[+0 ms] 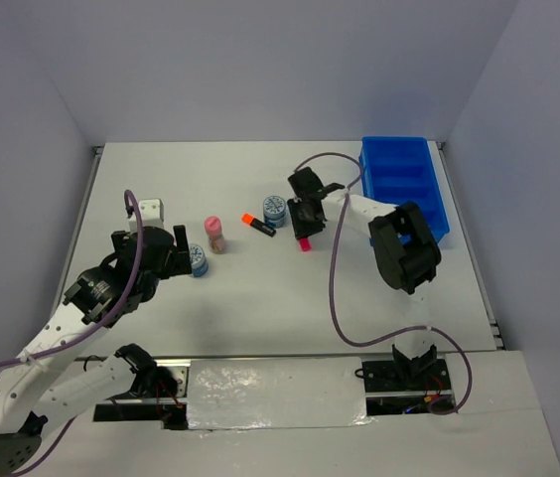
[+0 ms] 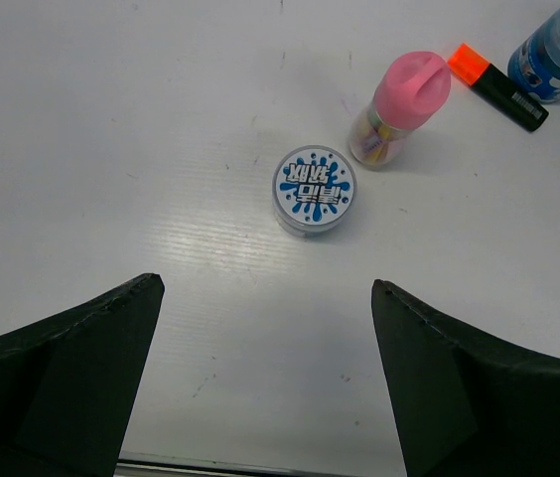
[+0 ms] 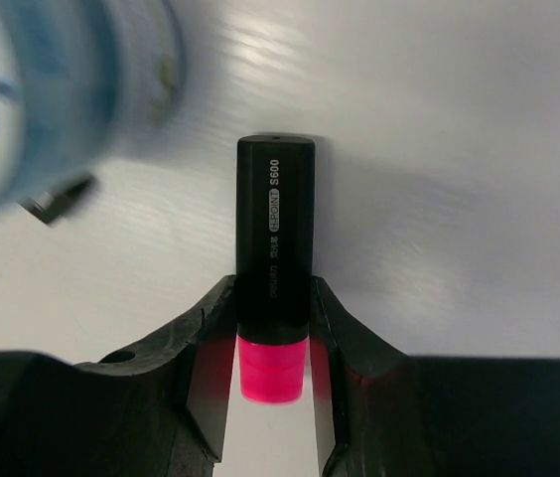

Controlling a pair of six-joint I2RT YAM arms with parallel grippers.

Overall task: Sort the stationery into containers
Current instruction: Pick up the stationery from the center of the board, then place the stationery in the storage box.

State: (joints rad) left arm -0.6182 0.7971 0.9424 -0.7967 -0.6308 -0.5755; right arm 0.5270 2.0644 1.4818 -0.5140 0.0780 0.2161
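Right claw (image 3: pixel 273 298) pinches a smooth black highlighter (image 3: pixel 275 219), pink-capped, printed "HI-POINT S600", lying on the white tabletop (image 3: pixel 459 199); left claw (image 2: pixel 265 281) gapes wide near a round blue-splash-labelled tub (image 2: pixel 314 189).

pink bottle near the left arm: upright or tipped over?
Upright. The pink bottle stands on its base with its pink cap on top, in both the top and left wrist views.
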